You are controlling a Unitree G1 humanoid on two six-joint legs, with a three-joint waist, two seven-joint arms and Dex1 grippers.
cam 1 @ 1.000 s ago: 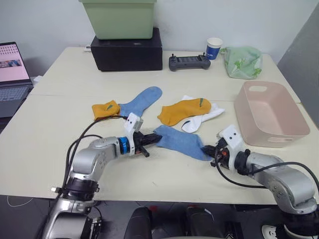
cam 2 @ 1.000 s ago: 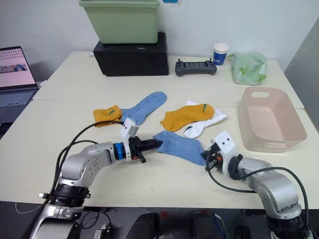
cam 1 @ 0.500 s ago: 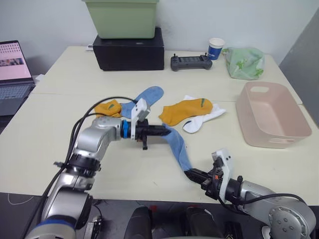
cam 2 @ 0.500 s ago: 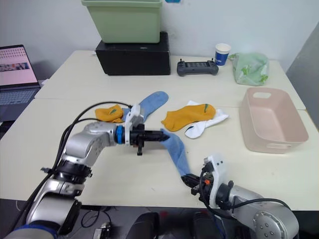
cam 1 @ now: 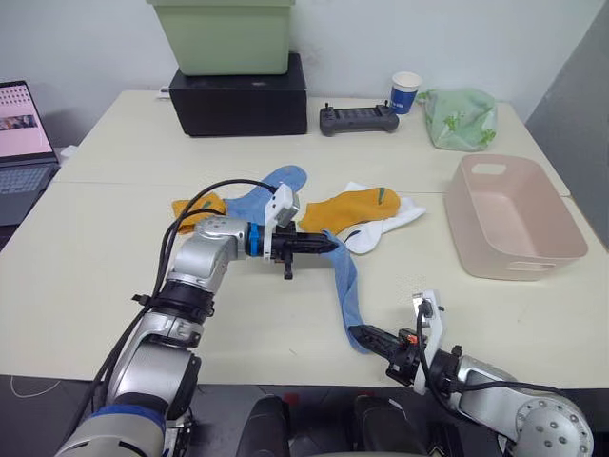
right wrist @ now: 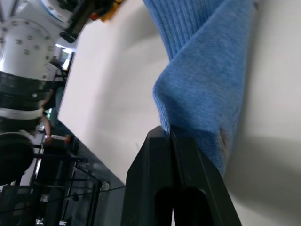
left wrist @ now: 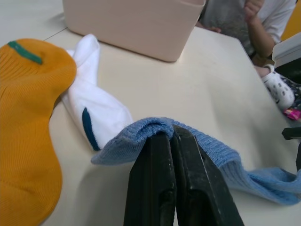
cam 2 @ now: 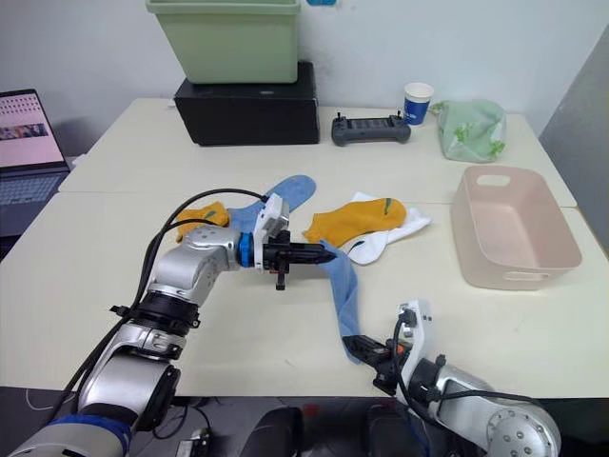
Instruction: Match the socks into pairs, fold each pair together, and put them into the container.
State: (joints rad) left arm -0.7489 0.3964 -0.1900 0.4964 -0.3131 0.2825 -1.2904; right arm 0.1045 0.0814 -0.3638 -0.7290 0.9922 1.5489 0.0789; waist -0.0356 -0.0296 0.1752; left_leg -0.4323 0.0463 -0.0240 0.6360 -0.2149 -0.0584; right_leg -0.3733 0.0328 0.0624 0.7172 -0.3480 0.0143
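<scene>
A light blue sock (cam 1: 344, 286) hangs stretched over the table between my two grippers. My left gripper (cam 1: 330, 245) is shut on its far end, next to an orange sock (cam 1: 357, 208) and the white socks (cam 1: 383, 225). Close to the table's front edge, my right gripper (cam 1: 354, 331) is shut on the sock's near end (right wrist: 202, 94). The second blue sock (cam 1: 278, 183) and another orange sock (cam 1: 188, 208) lie behind my left arm. The pink container (cam 1: 509, 219) stands empty at the right.
Along the back stand a green bin (cam 1: 224, 33) on a black box (cam 1: 238, 95), a controller (cam 1: 357, 119), a paper cup (cam 1: 406, 92) and a pale green bag (cam 1: 460, 119). A laptop (cam 1: 19, 133) sits at the far left. A person (left wrist: 244, 19) sits beyond the table.
The blue sock lay across the table and now runs from back to front. My right gripper pulled its end toward the front edge; my left carried the other end toward the orange sock.
</scene>
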